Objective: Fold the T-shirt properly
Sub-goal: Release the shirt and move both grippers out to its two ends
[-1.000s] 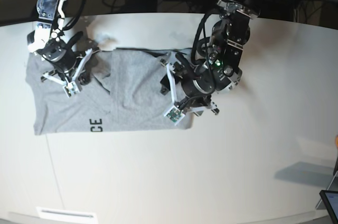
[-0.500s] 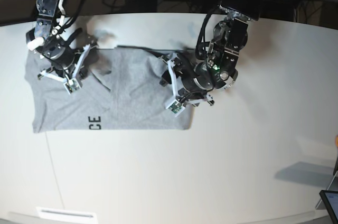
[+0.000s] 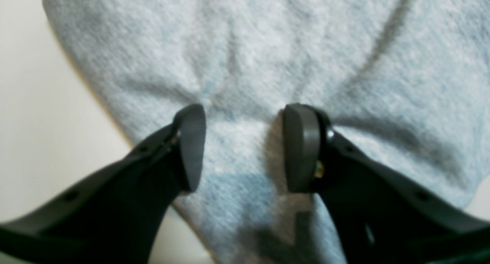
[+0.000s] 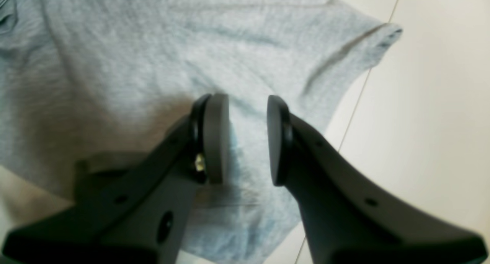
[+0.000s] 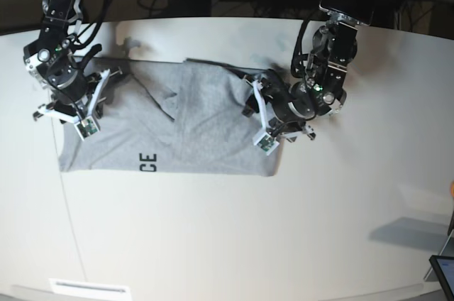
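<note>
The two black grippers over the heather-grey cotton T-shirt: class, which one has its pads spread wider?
The left gripper: its pads stand clearly farther apart over the T-shirt than the right gripper's, which show only a narrow gap.

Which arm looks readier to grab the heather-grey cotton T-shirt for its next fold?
Probably the left gripper: its open fingers straddle a raised ridge of the grey T-shirt. The right gripper hangs above flat cloth.

Two black arms (image 5: 333, 45) with white brackets, looped black cables and grey-padded black jaws.
</note>
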Robot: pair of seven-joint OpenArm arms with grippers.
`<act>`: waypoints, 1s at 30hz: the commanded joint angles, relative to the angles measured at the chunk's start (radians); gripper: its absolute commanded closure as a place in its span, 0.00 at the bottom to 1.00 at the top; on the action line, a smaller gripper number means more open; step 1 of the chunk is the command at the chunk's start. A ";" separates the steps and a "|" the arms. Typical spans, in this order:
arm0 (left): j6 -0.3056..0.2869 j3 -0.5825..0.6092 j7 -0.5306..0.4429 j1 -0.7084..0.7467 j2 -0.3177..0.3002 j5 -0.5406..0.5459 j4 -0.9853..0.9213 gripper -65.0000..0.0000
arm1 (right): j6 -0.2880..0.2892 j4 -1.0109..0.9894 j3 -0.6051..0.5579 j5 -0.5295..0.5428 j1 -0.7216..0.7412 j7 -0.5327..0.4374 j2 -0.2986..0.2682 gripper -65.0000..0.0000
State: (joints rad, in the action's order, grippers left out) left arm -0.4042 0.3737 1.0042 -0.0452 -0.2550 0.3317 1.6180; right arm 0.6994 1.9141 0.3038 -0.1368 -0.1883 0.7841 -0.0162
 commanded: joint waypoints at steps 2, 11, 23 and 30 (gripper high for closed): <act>0.004 -0.051 0.080 0.031 -0.019 -0.061 0.023 0.51 | -0.001 0.017 0.010 0.038 0.010 0.004 -0.005 0.74; 0.004 -0.158 0.084 0.126 -0.040 -0.056 0.172 0.51 | -0.001 0.011 0.156 0.420 0.033 0.173 -0.060 0.68; 0.003 -0.440 0.087 0.155 -0.039 -0.055 0.357 0.51 | -0.001 0.008 0.335 0.892 0.034 0.381 -0.093 0.22; -0.058 -0.605 0.087 0.206 -0.042 -0.055 0.267 0.50 | -0.001 -0.163 0.383 1.003 0.069 0.420 -0.098 0.20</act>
State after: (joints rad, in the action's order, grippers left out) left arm -0.4751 -0.2264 1.1095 0.1719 -0.2855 0.2714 1.8706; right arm 0.6933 1.7325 0.6800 0.8501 -0.1280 1.2209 -0.1001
